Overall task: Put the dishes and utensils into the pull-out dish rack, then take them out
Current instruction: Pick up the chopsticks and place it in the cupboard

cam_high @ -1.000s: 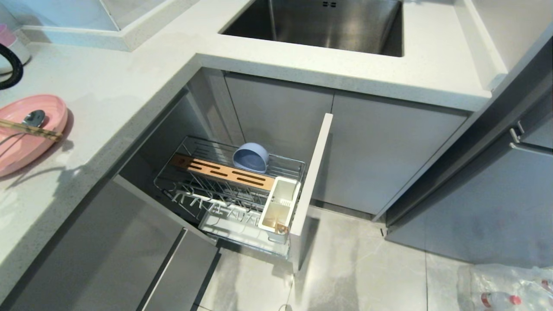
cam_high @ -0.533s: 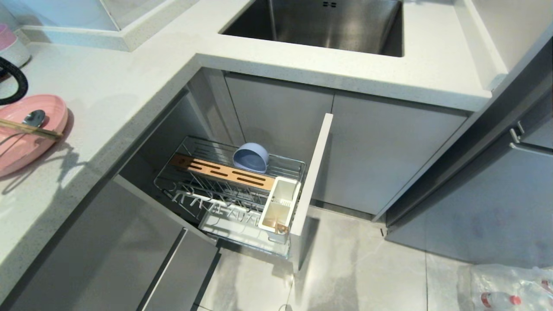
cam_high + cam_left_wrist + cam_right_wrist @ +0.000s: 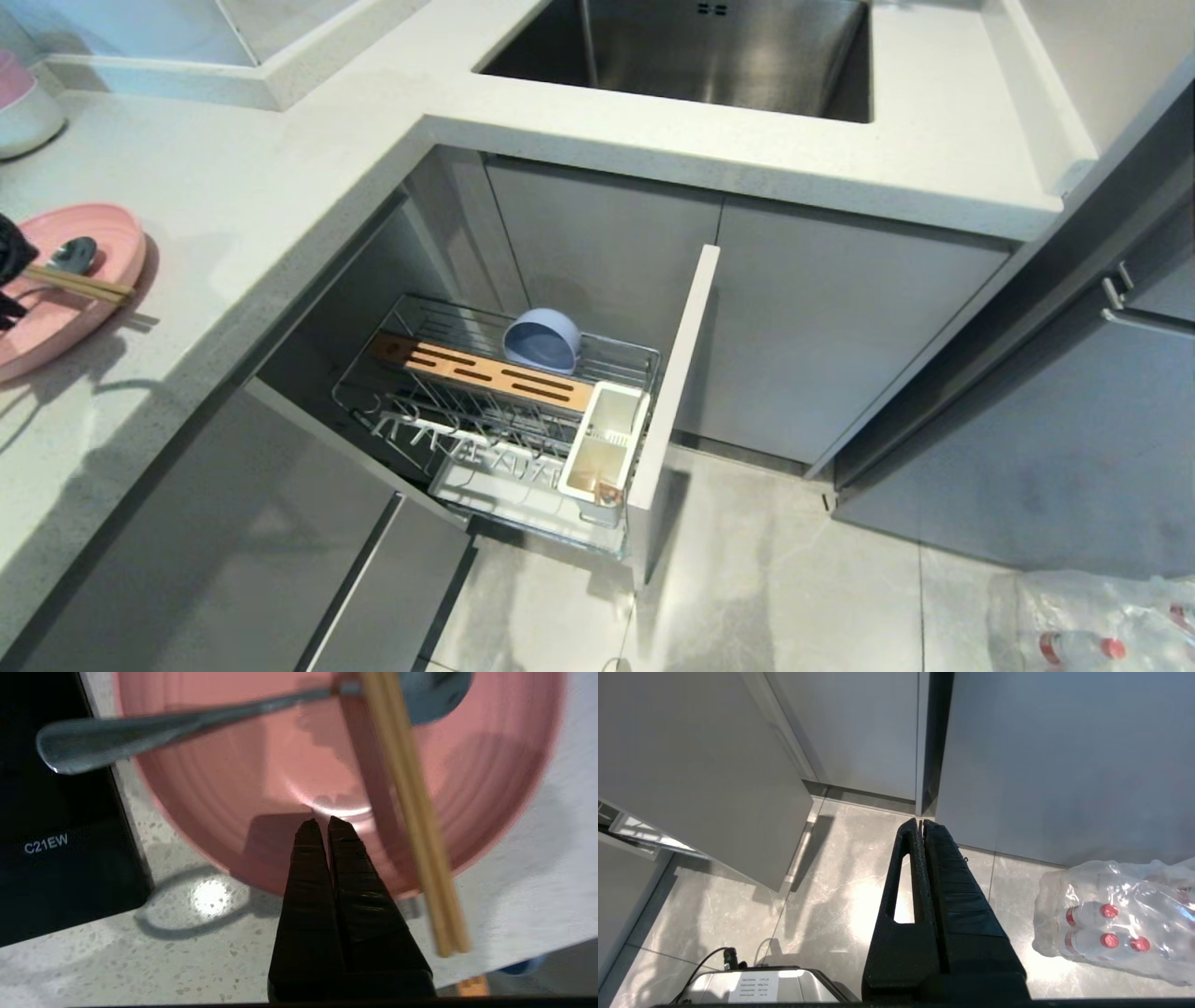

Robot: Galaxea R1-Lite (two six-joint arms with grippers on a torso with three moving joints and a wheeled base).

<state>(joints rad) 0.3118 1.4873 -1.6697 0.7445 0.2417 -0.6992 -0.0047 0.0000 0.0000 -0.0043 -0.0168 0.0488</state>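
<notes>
Kitchen table point(image 3: 233, 196) | blue bowl point(image 3: 541, 341) sits in rack point(image 3: 467, 411), centre | pink plate point(image 3: 65, 289), spoon point(image 3: 73, 254), chopsticks point(image 3: 79, 283) wait far left | left gripper point(image 3: 324, 823) jaws together, empty, over plate | right gripper point(image 3: 920, 823) jaws together, parked over floor.

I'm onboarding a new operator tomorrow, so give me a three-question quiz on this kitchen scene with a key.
1. True or false: the blue bowl already sits in the pull-out dish rack.
2. Multiple choice: the chopsticks lie
A. in the white caddy
B. across the pink plate
C. in the sink
3. Fill in: the left pincer hangs over the plate with its fingers ____, holding nothing.

Key
1. True; it stands behind the wooden strip.
2. B; they cross the spoon, and one end sticks out past the plate's rim.
3. Shut. The right pincer is parked over the floor, also shut.
</notes>
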